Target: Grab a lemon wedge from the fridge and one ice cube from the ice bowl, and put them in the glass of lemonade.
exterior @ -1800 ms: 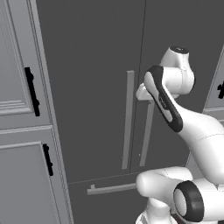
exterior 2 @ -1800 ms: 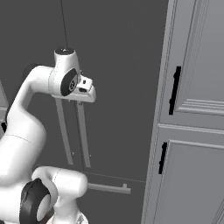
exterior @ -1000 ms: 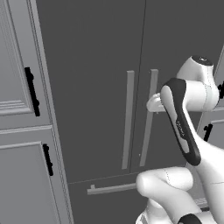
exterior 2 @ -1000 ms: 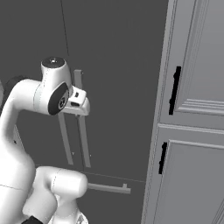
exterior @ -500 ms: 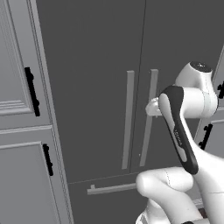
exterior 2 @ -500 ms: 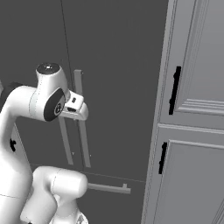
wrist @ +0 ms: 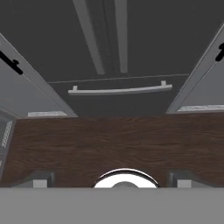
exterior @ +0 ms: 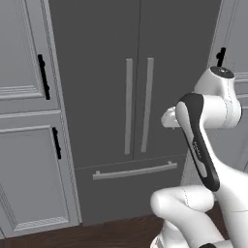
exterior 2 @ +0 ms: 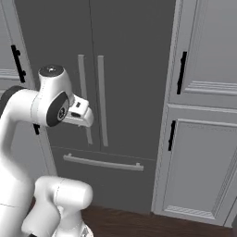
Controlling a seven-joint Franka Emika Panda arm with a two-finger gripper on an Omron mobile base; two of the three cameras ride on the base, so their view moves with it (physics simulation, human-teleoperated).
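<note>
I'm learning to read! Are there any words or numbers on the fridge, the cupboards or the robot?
No text can be read.
The fridge doors and the cabinets are plain.
The dark stripe on the robot arm bears small pale marks, too blurred to read.

From behind the arm at our 7 and 5 o'clock, both base views face the closed fridge (exterior: 106, 72) (exterior 2: 125, 69) nearby. Our hand view tilts down at its drawer handle (wrist: 119, 90) and the wood floor (wrist: 109, 144).
</note>
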